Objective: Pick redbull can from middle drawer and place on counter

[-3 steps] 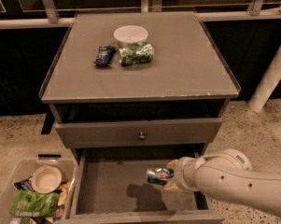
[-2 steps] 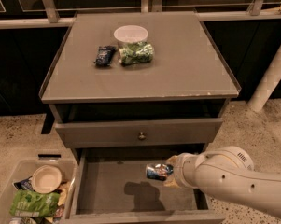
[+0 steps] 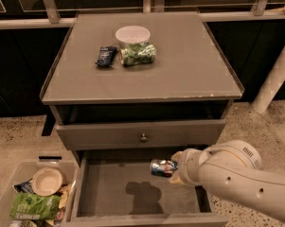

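Pincer clenched on can; I've lifted it higher above the drawer floor. Desk placement comes next.

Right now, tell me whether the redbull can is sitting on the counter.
No, the gripper holds the redbull can above the floor of the open middle drawer, well below the counter.

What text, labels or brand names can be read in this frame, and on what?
None legible.
redbull can, held in the gripper above the middle drawer: markings too blurred to read.
dark packet and green bag on the counter: print too blurred.
arm casing: small dark mark, unreadable.
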Action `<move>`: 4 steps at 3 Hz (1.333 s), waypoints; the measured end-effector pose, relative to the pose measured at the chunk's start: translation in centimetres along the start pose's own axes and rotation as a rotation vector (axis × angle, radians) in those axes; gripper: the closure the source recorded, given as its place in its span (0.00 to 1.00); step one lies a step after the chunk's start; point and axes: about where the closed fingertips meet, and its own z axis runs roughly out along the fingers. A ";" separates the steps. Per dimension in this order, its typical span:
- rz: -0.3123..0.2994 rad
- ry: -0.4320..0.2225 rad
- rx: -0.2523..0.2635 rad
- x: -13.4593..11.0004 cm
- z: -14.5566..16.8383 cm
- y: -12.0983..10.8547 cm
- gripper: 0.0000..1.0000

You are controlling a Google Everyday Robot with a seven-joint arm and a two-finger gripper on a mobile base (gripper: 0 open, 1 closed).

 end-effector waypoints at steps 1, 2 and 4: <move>-0.053 0.053 0.082 -2.2 -4.9 -4.4 1.00; -0.069 0.058 0.163 -4.2 -9.6 -9.4 1.00; -0.109 0.058 0.239 -4.6 -12.9 -12.5 1.00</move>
